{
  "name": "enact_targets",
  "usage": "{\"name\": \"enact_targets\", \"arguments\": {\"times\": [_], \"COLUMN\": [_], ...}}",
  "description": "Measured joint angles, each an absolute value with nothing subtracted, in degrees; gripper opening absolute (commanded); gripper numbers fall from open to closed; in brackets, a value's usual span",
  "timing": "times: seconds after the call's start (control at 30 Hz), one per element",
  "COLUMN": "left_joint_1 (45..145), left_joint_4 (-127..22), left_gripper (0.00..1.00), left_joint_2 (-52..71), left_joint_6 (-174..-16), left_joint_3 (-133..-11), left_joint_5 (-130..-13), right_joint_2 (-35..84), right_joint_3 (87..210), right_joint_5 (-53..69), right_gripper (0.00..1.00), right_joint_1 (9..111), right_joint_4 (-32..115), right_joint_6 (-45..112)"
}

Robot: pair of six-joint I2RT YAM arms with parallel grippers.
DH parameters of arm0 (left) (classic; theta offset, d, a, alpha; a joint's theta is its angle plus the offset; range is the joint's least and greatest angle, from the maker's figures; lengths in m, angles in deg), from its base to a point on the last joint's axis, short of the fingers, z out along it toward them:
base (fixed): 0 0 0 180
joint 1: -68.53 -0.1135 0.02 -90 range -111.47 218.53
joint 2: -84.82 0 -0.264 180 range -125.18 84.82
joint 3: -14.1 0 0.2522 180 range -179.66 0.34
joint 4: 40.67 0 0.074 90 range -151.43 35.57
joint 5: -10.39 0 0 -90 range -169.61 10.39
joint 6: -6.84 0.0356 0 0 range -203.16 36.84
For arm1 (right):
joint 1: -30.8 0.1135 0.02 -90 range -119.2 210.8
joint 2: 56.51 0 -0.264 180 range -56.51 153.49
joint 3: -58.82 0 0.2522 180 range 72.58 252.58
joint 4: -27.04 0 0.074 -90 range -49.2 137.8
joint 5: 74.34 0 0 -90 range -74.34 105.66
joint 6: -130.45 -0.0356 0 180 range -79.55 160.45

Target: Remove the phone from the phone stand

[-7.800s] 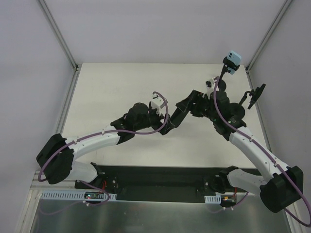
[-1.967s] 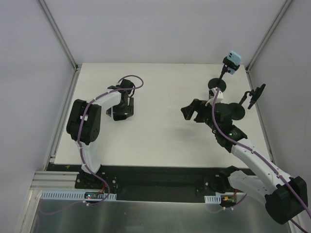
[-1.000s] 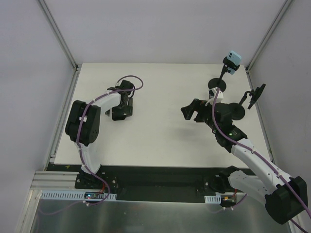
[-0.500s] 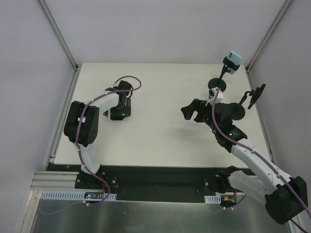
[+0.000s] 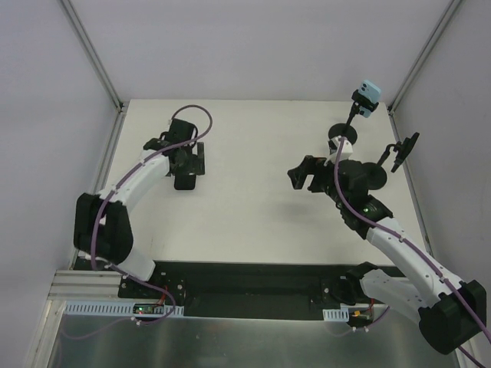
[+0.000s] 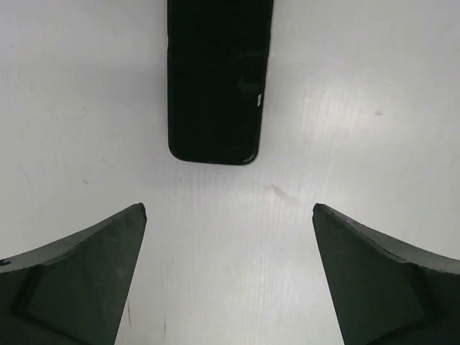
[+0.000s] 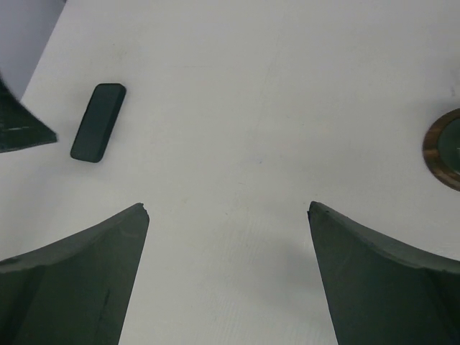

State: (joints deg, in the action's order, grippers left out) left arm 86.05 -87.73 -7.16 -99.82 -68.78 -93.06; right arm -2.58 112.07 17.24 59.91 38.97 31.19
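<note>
Left wrist: black rectangular phone (image 6: pixel 215 79) flat at twelve o'clock.
Our left gripper (image 6: pixel 228 208) and right gripper (image 7: pixel 227 207) gape empty; we judge removal done.

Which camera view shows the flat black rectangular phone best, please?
The left wrist view: the flat black rectangular phone appears large and sharp, though its far end is cropped. The right wrist view shows it whole but small; the top external view barely separates it from the left arm.
</note>
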Motion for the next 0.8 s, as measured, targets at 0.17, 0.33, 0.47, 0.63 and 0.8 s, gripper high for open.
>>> {"name": "enact_targets", "arguments": {"times": [0.17,0.33,0.47,0.63,0.8], "left_joint_1": [86.05,86.05,86.05,86.05,86.05], "left_joint_4": [-87.77,-87.69,-85.5,-80.21,-78.68], "left_gripper": [0.99,0.99,0.99,0.99,0.99], "left_joint_2": [7.31,20.57,29.12,38.72,40.44], "left_joint_6": [-98.03,-94.01,-91.21,-88.26,-86.1], "left_joint_3": [-68.96,-69.77,-67.65,-56.54,-53.37], "left_joint_5": [-88.73,-85.59,-85.67,-85.54,-85.59], "right_joint_2": [-2.8,-0.48,4.44,13.14,22.34], "right_joint_3": [115.87,120.7,123.45,125.4,128.09], "right_joint_5": [23.43,30.14,31.25,29.59,25.2], "right_gripper": [0.96,0.96,0.96,0.96,0.96], "right_joint_1": [59.93,57.74,51.32,43.64,39.43], "right_joint_4": [43.56,47.63,48.5,48.22,47.41], "right_joint_6": [34.95,37.86,38.88,42.36,47.17]}}
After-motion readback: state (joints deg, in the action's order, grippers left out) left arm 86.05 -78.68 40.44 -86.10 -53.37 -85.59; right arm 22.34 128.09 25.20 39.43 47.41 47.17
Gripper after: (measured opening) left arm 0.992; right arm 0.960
